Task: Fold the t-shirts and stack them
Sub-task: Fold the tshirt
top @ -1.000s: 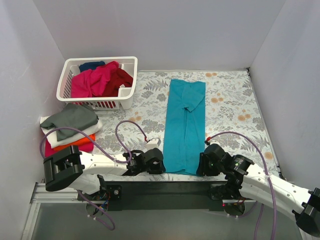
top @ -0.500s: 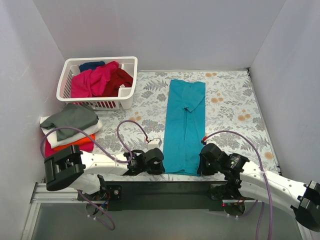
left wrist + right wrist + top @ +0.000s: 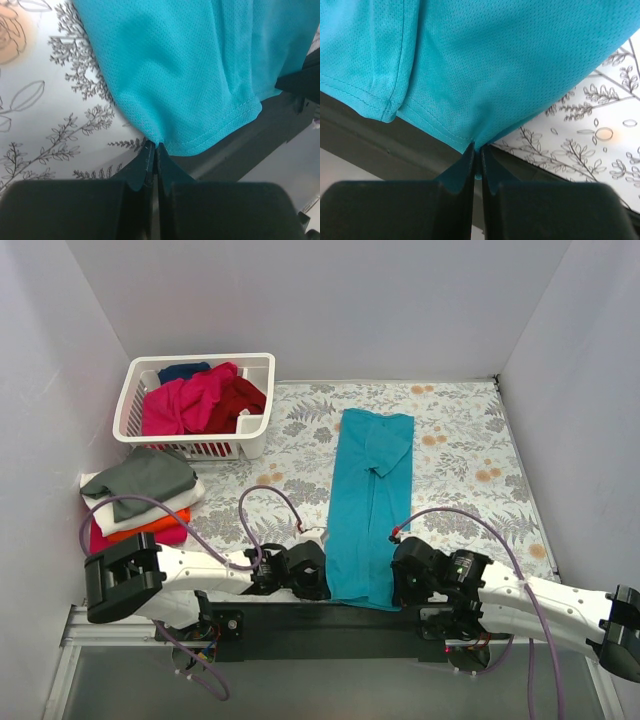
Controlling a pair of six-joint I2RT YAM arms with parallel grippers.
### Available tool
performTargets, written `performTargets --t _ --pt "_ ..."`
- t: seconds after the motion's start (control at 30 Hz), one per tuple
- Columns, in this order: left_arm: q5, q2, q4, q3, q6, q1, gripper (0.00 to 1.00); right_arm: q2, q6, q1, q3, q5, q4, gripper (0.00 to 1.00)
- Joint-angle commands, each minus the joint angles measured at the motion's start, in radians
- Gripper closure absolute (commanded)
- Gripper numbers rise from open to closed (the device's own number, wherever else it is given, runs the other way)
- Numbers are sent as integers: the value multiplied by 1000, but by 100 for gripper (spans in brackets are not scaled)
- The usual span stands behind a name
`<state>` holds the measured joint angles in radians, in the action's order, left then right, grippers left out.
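At far left, a folded stack (image 3: 140, 495) topped in grey rests on the counter (image 3: 470, 440). Behind it, the white basket (image 3: 205, 358) holds a magenta t-shirt (image 3: 185, 402), a dark red t-shirt (image 3: 240, 398) and a navy t-shirt (image 3: 183, 370). My left hand (image 3: 154, 151) pinches the near hem of the teal t-shirt (image 3: 370, 500), which lies lengthwise mid-counter. My right hand (image 3: 476, 151) pinches the hem's other corner.

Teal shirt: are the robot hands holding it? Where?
Both pinch the near hem of the teal t-shirt: left hand at the left corner, right hand at the right.
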<state>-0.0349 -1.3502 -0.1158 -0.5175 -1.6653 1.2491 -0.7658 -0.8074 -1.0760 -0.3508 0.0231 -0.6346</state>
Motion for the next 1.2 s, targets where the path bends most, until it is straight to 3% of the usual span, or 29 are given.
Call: performTargets --t 0.0,0.23,0.67,1.17 --pt "33 58 -24 28 -11 19 100 -1 -33 -38 -59 15 -89 99" --pt "-79 201 2 13 -50 15 100 22 -32 -39 -138 119 -86 99" --pt "-17 51 220 -61 133 -184 100 -96 83 4 -269 434 -44 99" --pt "33 -199 288 -242 311 -381 100 -273 404 313 -312 357 242 99"
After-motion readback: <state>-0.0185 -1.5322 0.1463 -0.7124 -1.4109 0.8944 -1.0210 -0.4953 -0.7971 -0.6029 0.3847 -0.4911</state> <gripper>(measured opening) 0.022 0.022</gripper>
